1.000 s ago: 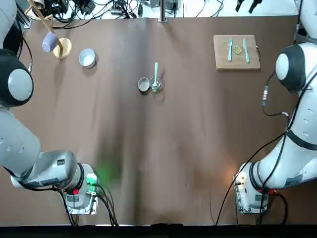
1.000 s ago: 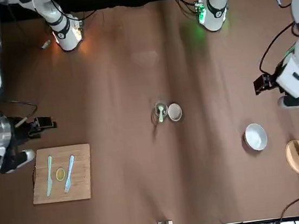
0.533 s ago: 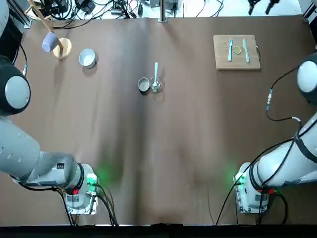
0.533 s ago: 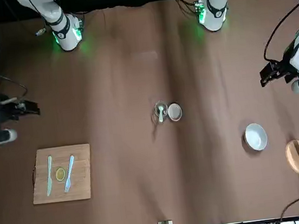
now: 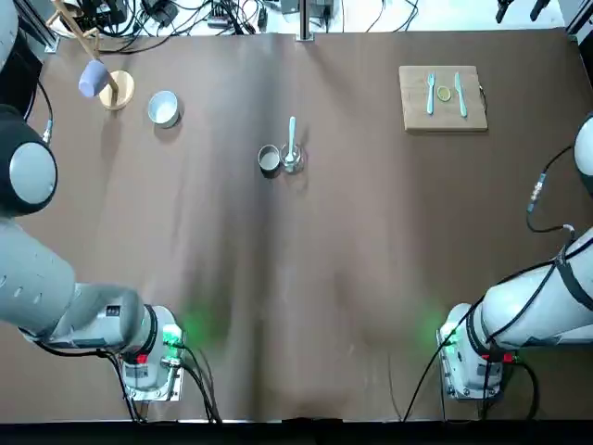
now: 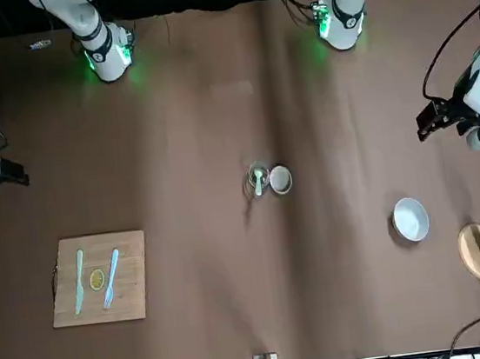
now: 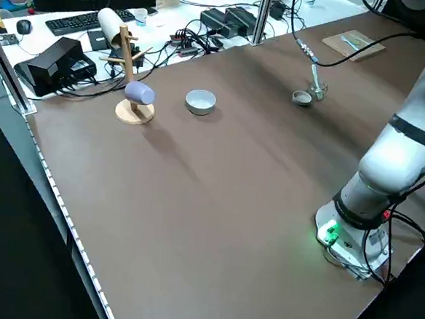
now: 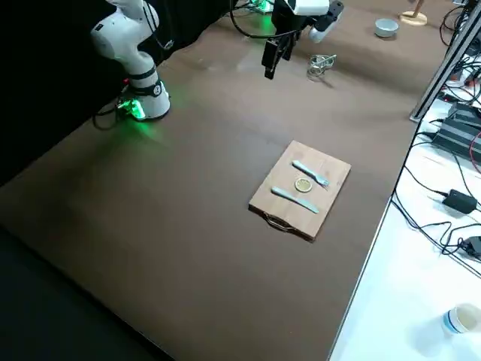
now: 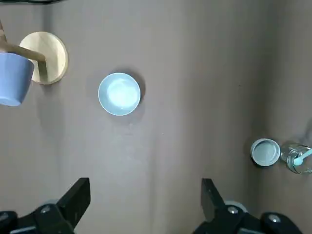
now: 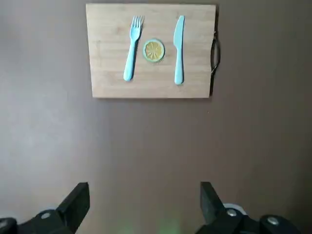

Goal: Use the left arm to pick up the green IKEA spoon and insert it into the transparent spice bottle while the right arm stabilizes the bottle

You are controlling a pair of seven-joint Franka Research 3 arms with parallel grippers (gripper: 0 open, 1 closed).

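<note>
Now green IKEA spoon (image 5: 292, 139) in transparent spice bottle (image 5: 292, 162), handle tilted away fr robot, both end effectors open.

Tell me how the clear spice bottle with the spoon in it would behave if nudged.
The transparent spice bottle is small and narrow, so probably light and easily slid. The green spoon leans out past its rim, likely making it tip-prone toward the handle. It looks like glass, so possibly fragile.

Robotics lab bench, set up for tabletop trials

A wide brown table (image 7: 195, 202) carries two arms bolted at one edge, their bases lit green (image 5: 171, 336). Beyond the table's far edge sits a white desk (image 8: 421, 248) strewn with cables (image 5: 167, 17), a keyboard (image 7: 80, 20) and what look like black power boxes (image 7: 55, 62). On the table, kitchen props stand in for a home: a wooden cutting board (image 8: 282, 199) and a mug tree (image 7: 130, 88).
</note>
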